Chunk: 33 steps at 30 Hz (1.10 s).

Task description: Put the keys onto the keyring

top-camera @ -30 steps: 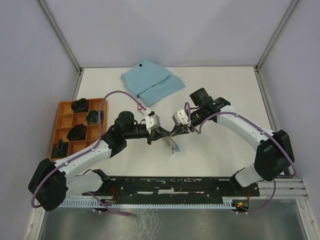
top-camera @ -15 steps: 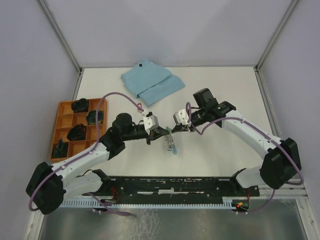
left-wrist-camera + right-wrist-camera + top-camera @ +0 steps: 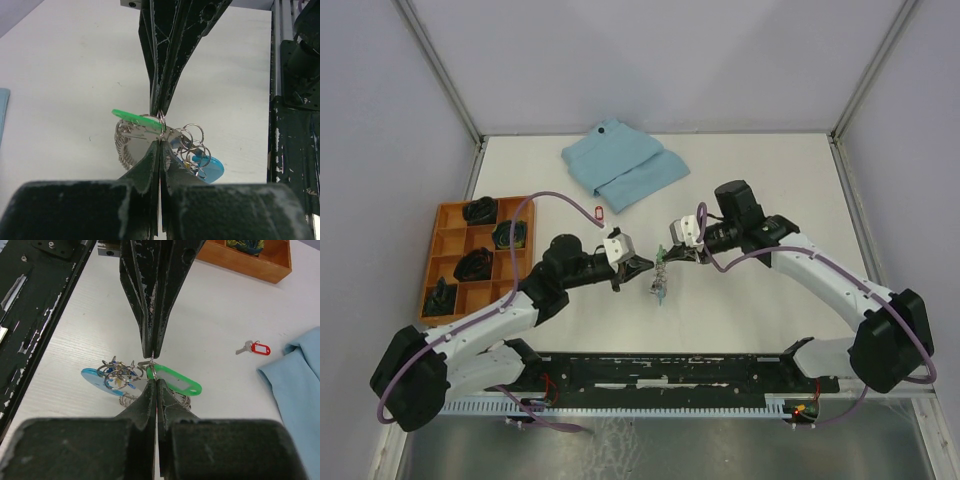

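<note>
Both tools are close together, tip to tip, at the middle of the top view. The left tool pinches the keyring, a cluster of wire loops hanging well above the tabletop. The right tool pinches the small ring at the head of the green key. Exactly where each grip ends is hard to tell, since the tips sit close on the same thin wire.

The blue key hangs in the cluster, apparently already threaded. The red key lies alone on the tabletop, at the right of the right wrist view, near the folded blue cloth.

The step in hand looks like working the green key's ring onto a loop. To do it well, I would hold one side steady and let the other slide the wire along the split in small moves. The two grips should not loosen at once, or the whole bunch drops.

No brand or writing can be read; the tags' label windows look blank at this size.
</note>
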{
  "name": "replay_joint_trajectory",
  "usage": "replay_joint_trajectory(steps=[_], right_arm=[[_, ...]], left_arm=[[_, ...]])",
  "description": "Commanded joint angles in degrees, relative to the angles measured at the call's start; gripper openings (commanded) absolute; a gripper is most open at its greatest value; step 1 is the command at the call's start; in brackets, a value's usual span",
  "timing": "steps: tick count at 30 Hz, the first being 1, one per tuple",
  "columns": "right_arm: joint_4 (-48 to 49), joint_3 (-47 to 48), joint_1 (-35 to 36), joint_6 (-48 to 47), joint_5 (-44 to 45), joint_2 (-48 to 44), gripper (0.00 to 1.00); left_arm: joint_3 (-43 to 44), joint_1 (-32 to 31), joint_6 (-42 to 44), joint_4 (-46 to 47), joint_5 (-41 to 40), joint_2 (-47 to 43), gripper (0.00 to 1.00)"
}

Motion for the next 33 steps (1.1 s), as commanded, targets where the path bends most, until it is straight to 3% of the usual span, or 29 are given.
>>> replay_joint_trajectory(steps=[1, 5, 12, 14, 18, 21, 33], right_arm=[[10.1, -1.5, -0.9, 6.0, -0.7, -3.7, 0.01], [11.1, -2.2, -1.1, 6.9, 0.7, -4.3, 0.0], [14.7, -4.0, -1.1, 9.9, 0.7, -4.7, 0.01], [14.3, -4.3, -1.1, 9.5, 1.0, -4.7, 0.01], [14.3, -4.7, -1.2, 9.2, 1.2, -4.5, 0.01], [14.3, -4.8, -1.2, 9.1, 1.3, -4.4, 0.01], [13.9, -5.0, -1.1, 9.1, 0.4, -4.8, 0.01]], left_arm=[[-2.6, 0.2, -3.4, 2.1, -4.3, 0.1, 0.03], [-4.3, 0.2, -4.0, 3.2, -5.9, -0.5, 0.03], [-2.7, 0.1, -4.9, 4.8, -2.0, 3.1, 0.03], [-2.8, 0.2, -4.2, 5.1, -3.5, 1.9, 0.08], [-2.8, 0.2, -2.6, 7.1, -4.6, -1.0, 0.29], [-2.2, 0.2, -1.5, 8.8, -3.3, -1.0, 0.38], [0.9, 0.2, 4.0, 12.4, 0.5, 2.8, 0.43]])
